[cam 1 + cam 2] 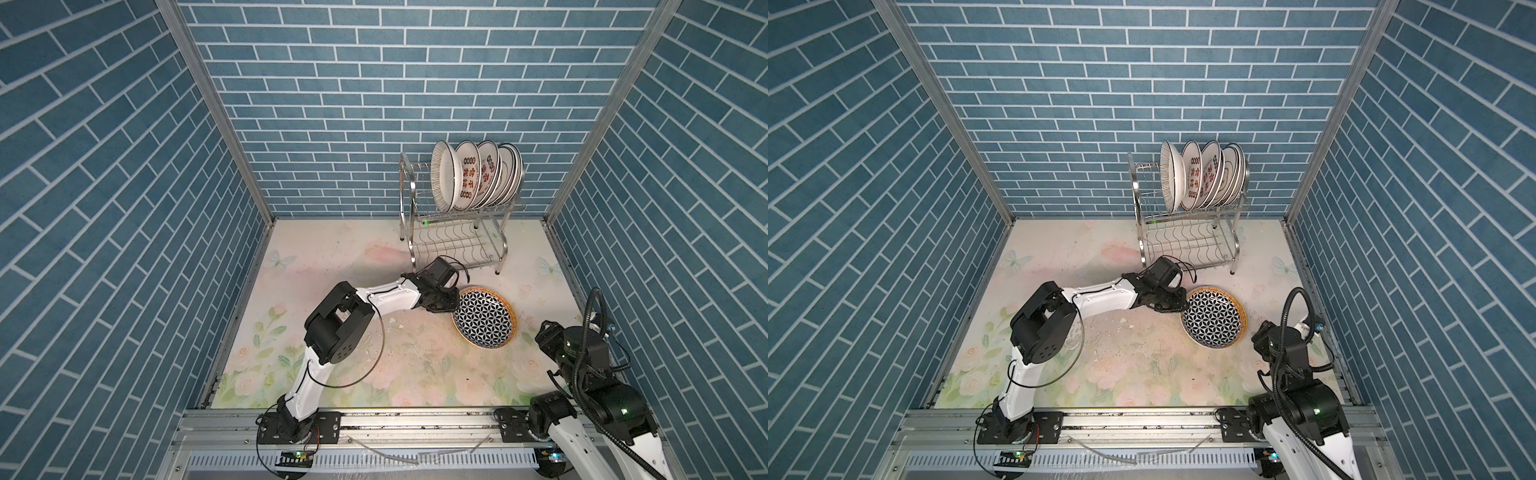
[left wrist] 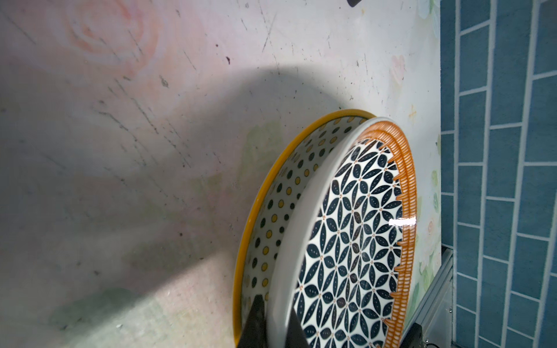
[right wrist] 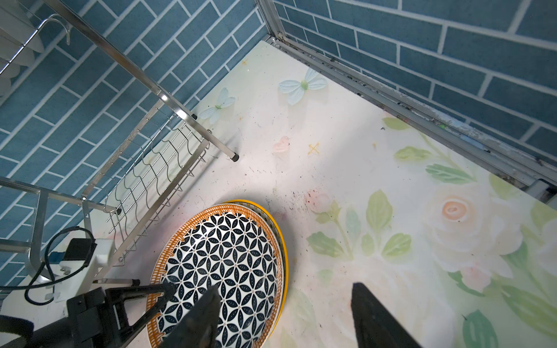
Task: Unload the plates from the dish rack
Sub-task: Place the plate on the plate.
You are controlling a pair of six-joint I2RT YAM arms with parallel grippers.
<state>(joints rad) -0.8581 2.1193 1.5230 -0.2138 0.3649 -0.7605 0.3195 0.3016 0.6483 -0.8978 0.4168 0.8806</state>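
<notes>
As seen from above, find a pair already off the rack (image 1: 411, 241) and stacked on the table (image 1: 332, 257) just in front of it: patterned top plate (image 1: 484, 318) nested in a yellow-edged lower plate (image 2: 271, 217). Judge the stacking as a way to keep unloaded ware in one pile and save room. Note the left gripper (image 2: 275, 304) clamped narrow across the top plate's rim on the side toward its arm, one finger outside the white wall, one inside, no gap visible; probably the end of a set-down, with release due next. Note the right gripper (image 3: 286, 287) spread wide and empty near the stack's other side, likely parked clear so as not to knock the pile. Count a row of plates (image 1: 465, 174) on edge in the rack's upper tier, leaning between prongs: most of the job left.

Look to the left wrist view for the pinch on the rim and the dotted inside of the lower plate, neither plain from above. Look to the right wrist view for the top plate's orange band and the offset of the two rims. Rely on both top views for the whole racked row; expect only a sliver of white rims from the right wrist view.
</notes>
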